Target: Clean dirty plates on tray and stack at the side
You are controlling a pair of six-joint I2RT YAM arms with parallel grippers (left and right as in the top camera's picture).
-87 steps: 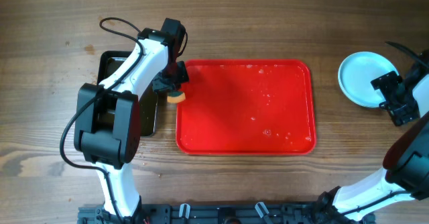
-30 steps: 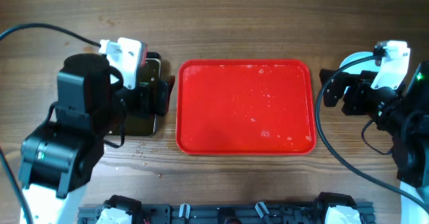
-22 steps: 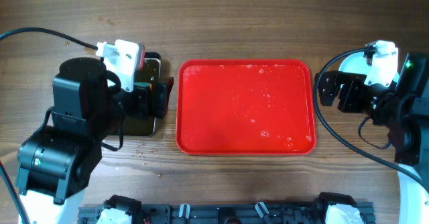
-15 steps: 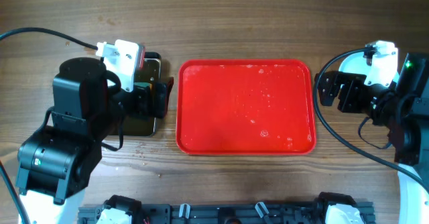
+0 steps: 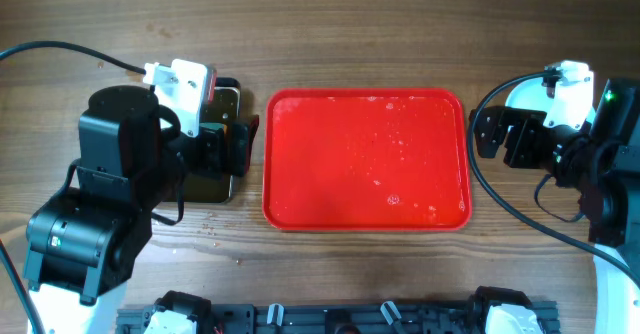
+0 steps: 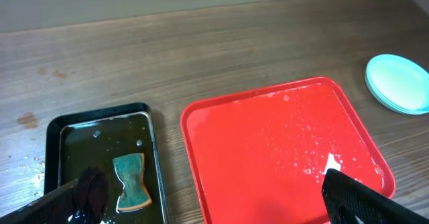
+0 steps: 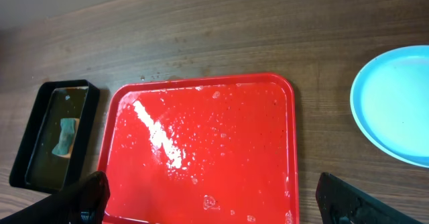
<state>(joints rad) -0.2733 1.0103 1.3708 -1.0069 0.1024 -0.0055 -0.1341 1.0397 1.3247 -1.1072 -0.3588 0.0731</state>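
The plates [image 7: 395, 113] lay stacked beyond the right jaws, off the tray [image 7: 201, 150]; both jaws stood apart, empty, apparently finished.

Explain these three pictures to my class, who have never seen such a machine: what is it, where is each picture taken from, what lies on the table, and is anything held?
A robot's left arm and right arm stand at a wooden table, each ending in a two-finger gripper. One picture looks straight down from above. The other two come from small cameras on the wrists, so the dark shapes in their bottom corners are that arm's own fingers. In the middle lies a wet red tray with nothing on it. To its left a black tray holds liquid and a sponge. To its right, pale-blue plates sit on the table, off the tray. The left gripper and right gripper are both open and hold nothing.
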